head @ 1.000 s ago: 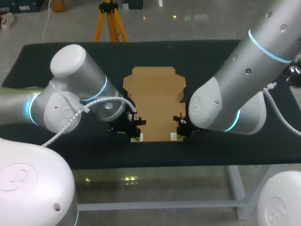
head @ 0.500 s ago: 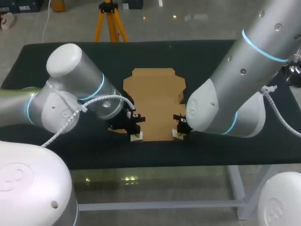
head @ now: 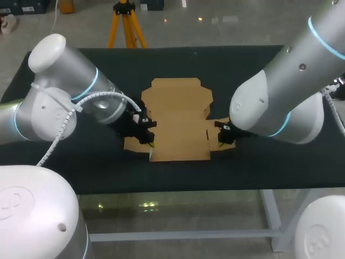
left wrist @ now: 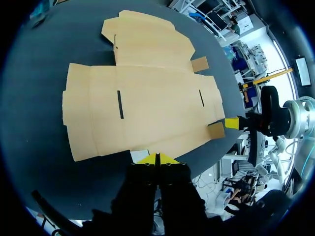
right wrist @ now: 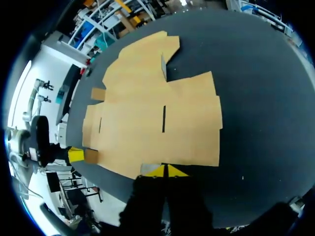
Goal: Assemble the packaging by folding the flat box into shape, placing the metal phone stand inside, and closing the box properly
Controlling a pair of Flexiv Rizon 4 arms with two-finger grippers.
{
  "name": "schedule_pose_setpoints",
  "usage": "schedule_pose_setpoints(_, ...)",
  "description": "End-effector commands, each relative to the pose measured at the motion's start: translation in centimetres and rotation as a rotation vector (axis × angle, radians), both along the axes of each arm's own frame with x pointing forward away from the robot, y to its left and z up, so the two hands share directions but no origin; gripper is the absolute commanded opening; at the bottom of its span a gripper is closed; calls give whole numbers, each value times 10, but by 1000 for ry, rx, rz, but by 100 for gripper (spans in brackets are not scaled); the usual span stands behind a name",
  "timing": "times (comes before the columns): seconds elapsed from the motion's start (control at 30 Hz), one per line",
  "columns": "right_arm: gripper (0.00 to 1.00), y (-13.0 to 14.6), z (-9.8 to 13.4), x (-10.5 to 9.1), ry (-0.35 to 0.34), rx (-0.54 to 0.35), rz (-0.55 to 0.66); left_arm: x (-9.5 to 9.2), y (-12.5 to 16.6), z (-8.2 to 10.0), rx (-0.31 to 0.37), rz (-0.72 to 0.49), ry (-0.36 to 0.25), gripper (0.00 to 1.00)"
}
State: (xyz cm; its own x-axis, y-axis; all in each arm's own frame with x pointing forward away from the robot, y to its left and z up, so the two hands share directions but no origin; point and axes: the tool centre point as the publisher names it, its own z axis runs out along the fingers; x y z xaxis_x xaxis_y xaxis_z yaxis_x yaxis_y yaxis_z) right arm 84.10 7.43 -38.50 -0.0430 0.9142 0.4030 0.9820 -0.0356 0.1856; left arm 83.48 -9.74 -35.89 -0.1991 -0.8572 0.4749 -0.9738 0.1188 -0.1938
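The flat brown cardboard box blank is lying unfolded on the black table. The left gripper and right gripper are sitting at its opposite side edges, fingers pressed together and gripping nothing. Closed tips are likely risking pushing the blank askew rather than raising a flap.

Flat box lies unfolded on the table; left tool and right tool at its sides.

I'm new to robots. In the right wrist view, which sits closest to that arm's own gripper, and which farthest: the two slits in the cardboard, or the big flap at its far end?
1. The near slit, straight ahead of the right gripper.
2. The other slit, across the cardboard on its opposite side.
3. The far flap, at the cardboard's far end, beyond both slits.
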Motion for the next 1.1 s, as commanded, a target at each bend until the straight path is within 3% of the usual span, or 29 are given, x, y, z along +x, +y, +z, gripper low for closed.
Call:
schedule_pose_setpoints(0.03,0,-19,16,1,-2,368,76,-2,10,11,-17,-2,-3,0)
schedule_pose_setpoints(0.23,0,-36,25,7,-21,432,78,1,15,23,-49,-12,1,0)
schedule_pose_setpoints(0.33,0,-44,29,11,-26,460,78,3,18,29,-67,-15,-3,34)
schedule_pose_setpoints(0.4,19,-47,31,15,-27,479,76,4,20,33,-77,-11,-8,45)
schedule_pose_setpoints(0.43,33,-50,33,16,-27,487,76,5,21,34,-81,-13,-9,63)
schedule_pose_setpoints(0.5,50,-53,35,20,-27,496,76,6,22,37,-88,-12,-11,96)
schedule_pose_setpoints(0.53,86,-55,36,22,-27,498,75,7,23,38,-89,-11,-13,100)
schedule_pose_setpoints(0.57,100,-58,38,25,-27,501,72,8,24,40,-92,-9,-16,100)
schedule_pose_setpoints(0.8,100,-72,45,42,-28,593,45,18,31,52,-119,-9,-23,100)
schedule_pose_setpoints(1.0,100,-76,48,50,-15,650,-1,29,38,59,-151,-8,12,100)
schedule_pose_setpoints(1.1,100,-76,48,50,-15,650,-1,36,40,64,-134,27,-27,100)
